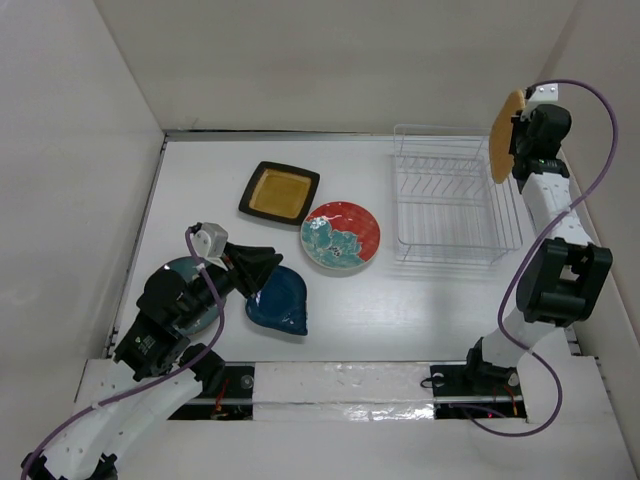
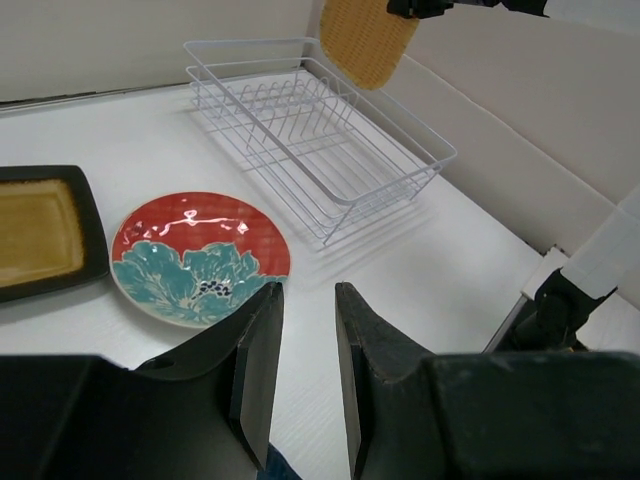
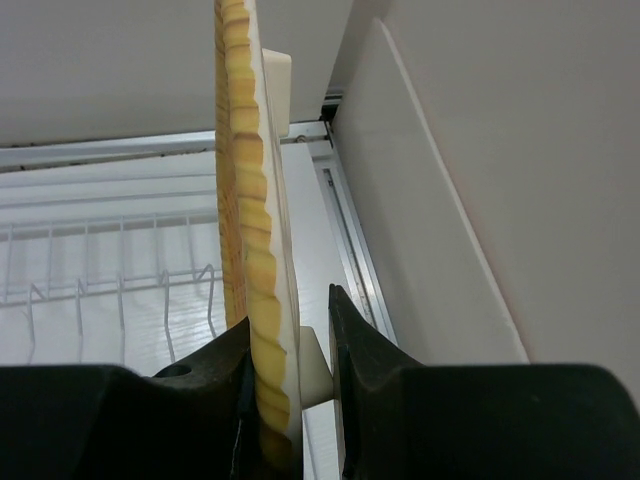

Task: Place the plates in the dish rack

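Observation:
My right gripper [image 1: 516,140] [image 3: 290,310] is shut on the round orange plate [image 1: 506,135] [image 3: 245,200] [image 2: 368,40], which it holds on edge in the air above the far right corner of the clear wire dish rack [image 1: 455,245] [image 2: 440,158] [image 3: 120,290]. My left gripper [image 1: 268,272] [image 2: 309,287] is open with nothing between its fingers, high above the dark blue leaf-shaped plate [image 1: 285,305]. The red plate with teal flowers [image 1: 341,236] [image 2: 200,255] and the square black-rimmed yellow plate [image 1: 279,193] [image 2: 40,230] lie flat on the table. A teal-grey plate [image 1: 183,268] is mostly hidden under my left arm.
The rack holds no plates and stands at the table's far right, close to the right wall [image 1: 600,120]. White walls close in the table on the left, back and right. My right arm [image 1: 555,280] rises along the rack's right side.

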